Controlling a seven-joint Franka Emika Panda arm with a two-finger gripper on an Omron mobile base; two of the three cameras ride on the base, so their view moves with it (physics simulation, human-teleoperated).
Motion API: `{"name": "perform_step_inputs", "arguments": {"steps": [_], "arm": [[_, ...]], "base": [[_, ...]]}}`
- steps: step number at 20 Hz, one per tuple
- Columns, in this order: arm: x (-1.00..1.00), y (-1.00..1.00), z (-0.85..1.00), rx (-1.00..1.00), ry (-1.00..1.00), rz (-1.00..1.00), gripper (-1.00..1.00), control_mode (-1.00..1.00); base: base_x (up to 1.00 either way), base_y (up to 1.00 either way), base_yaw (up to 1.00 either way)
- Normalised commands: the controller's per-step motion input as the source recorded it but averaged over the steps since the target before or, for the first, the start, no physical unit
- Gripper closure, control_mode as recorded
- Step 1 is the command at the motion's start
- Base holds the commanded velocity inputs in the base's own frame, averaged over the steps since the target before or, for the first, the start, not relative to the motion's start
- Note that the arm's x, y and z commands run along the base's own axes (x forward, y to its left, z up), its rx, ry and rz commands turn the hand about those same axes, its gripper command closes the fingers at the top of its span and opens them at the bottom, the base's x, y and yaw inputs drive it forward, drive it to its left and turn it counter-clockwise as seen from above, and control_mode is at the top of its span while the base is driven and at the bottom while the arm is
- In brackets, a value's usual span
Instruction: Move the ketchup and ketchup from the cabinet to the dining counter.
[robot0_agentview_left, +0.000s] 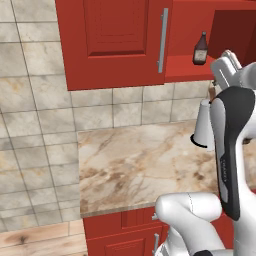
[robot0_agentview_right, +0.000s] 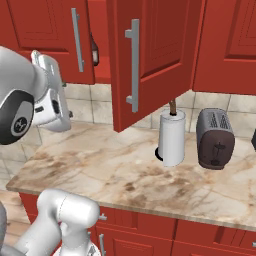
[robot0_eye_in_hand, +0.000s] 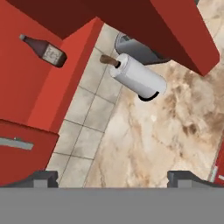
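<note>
My gripper stands with its jaws as wide as they go and nothing between them; in the hand view the two dark fingertips sit far apart at the bottom edge, one lower left, one lower right, with only tiled wall and marbled worktop showing in the gap.

One ketchup bottle stands upright on the red inner shelf of the open cabinet, at the upper right of the left base view. Its long axis runs straight up and down there, dark cap on top, pale label facing out. In the hand view the same bottle sits in the upper left, and because my hand is rolled it looks laid over: its long axis slants from the cap at the upper left down to the base at the lower right. In the right base view I can just see a dark sliver of it at the top, between the shut door and the open cabinet door that swings out toward me.

A white paper-towel roll stands on the worktop below the cabinet, with a dark toaster just beside it. My gripper is well apart from the bottle, higher than the shelf.
</note>
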Motion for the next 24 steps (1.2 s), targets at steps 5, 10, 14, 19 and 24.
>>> {"name": "perform_step_inputs", "arguments": {"steps": [5, 10, 14, 19, 24], "arm": [[0.49, -0.14, -0.11, 0.17, -0.13, -0.29, -1.00, -1.00], [0.42, -0.14, -0.05, 0.07, -0.12, -0.41, -1.00, -1.00], [0.33, -0.16, 0.00, 0.09, -0.05, -0.47, -1.00, -1.00], [0.18, -0.37, 0.00, 0.11, -0.06, -0.36, -1.00, -1.00], [0.06, -0.41, 0.00, 0.08, -0.03, -0.35, -1.00, -1.00]], "base": [[0.00, 0.00, 0.00], [0.00, 0.00, 0.00], [0.00, 0.00, 0.00], [0.00, 0.00, 0.00], [0.00, 0.00, 0.00]]}}
